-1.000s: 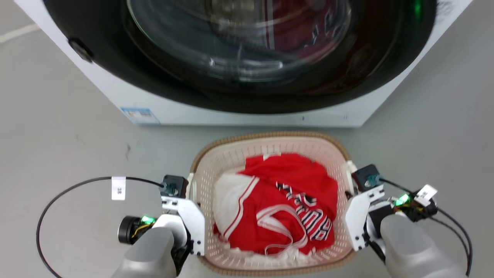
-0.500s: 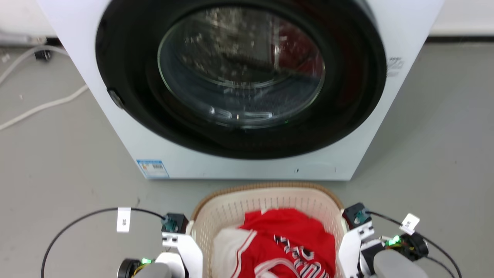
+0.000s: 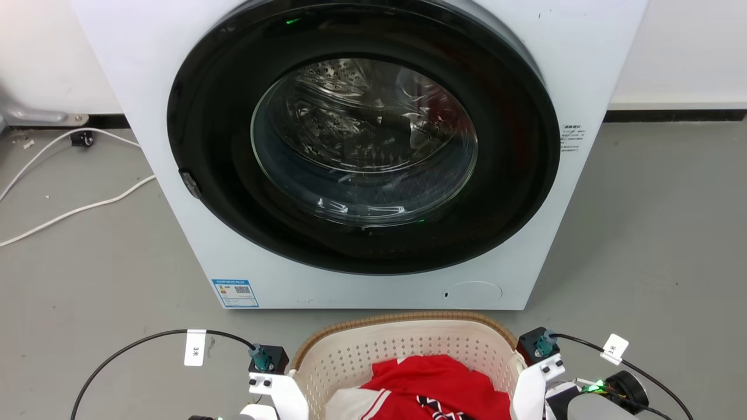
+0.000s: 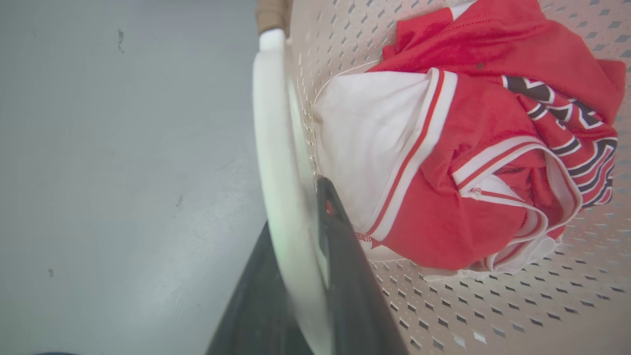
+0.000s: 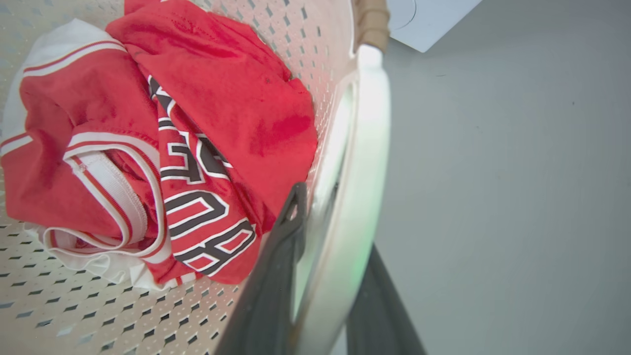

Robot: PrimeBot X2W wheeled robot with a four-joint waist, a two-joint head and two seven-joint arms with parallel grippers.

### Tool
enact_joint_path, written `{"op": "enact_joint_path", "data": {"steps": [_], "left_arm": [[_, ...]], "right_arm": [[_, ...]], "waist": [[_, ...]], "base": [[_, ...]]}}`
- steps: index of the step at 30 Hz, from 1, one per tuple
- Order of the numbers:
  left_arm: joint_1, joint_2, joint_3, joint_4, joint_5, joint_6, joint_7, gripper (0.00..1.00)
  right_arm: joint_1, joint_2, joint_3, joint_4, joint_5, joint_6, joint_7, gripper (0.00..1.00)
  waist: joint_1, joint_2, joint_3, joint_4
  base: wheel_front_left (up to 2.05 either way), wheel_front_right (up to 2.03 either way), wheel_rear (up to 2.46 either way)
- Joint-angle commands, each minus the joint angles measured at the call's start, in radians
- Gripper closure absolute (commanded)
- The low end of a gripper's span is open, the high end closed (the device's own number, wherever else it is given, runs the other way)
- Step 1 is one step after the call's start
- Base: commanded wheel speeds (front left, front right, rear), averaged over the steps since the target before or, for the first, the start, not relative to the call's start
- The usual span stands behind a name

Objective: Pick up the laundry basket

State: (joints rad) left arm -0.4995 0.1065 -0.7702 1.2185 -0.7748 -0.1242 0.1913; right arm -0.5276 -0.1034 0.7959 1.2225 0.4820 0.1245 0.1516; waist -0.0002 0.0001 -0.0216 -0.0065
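My left claw (image 4: pixel 296 207) is clamped on the basket (image 3: pixel 408 318) by its left handle (image 4: pixel 273 148). One dark finger (image 4: pixel 340 256) sits inside against the perforated wall and the other outside, with the white loop pinched between them. My right claw (image 5: pixel 335 219) grips the right handle (image 5: pixel 367 148) the same way, with its inner finger (image 5: pixel 276 256) against the wall and its outer one on the floor side.

The basket hangs between the two claws, and the white brackets of my left arm (image 3: pixel 274 391) and right arm (image 3: pixel 534 385) flank its brown rim. I cannot tell from here whether its base is off the floor (image 3: pixel 671 233).

Inside, between the claws, lies a heap of clothes (image 3: pixel 437 379), a red jersey with white trim and dark lettering. It bunches right up beside each inner finger. On the right it touches the wall just ahead of the fingertip.

Ahead of both claws, just past the basket's far rim, stands the washer (image 3: pixel 583 70). Its round dark door (image 3: pixel 362 146) is closed and faces me. A blue label (image 3: pixel 235 293) is stuck low on its front, ahead of the left claw.

Outward of the left claw, a black cable (image 3: pixel 134 344) with a white tag loops over the floor. Further off on that side, a white cord (image 3: pixel 76 209) trails beside the washer. Outward of the right claw I see plain grey floor and another tagged black cable (image 3: pixel 642 367).
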Motion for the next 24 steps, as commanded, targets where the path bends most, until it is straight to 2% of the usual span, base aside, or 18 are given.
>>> {"op": "enact_joint_path", "data": {"steps": [1,14,24], "left_arm": [[0.003,-0.009,-0.014,-0.016,-0.008,-0.011,0.010,1.00],[-0.002,0.014,-0.077,-0.014,-0.069,-0.011,0.021,1.00],[-0.009,0.020,-0.111,-0.007,-0.104,-0.011,0.013,1.00]], "right_arm": [[0.009,0.005,0.025,-0.022,0.017,0.011,0.005,1.00],[-0.012,-0.027,0.166,-0.035,0.167,0.011,0.011,1.00],[-0.025,-0.028,0.239,-0.022,0.236,0.011,-0.008,1.00]], "waist": [[0.0002,-0.0001,-0.006,0.000],[0.0002,-0.0001,-0.024,-0.008],[0.0002,-0.0001,-0.025,-0.005]], "base": [[0.00,0.00,0.00],[0.00,0.00,0.00],[0.00,0.00,0.00]]}}
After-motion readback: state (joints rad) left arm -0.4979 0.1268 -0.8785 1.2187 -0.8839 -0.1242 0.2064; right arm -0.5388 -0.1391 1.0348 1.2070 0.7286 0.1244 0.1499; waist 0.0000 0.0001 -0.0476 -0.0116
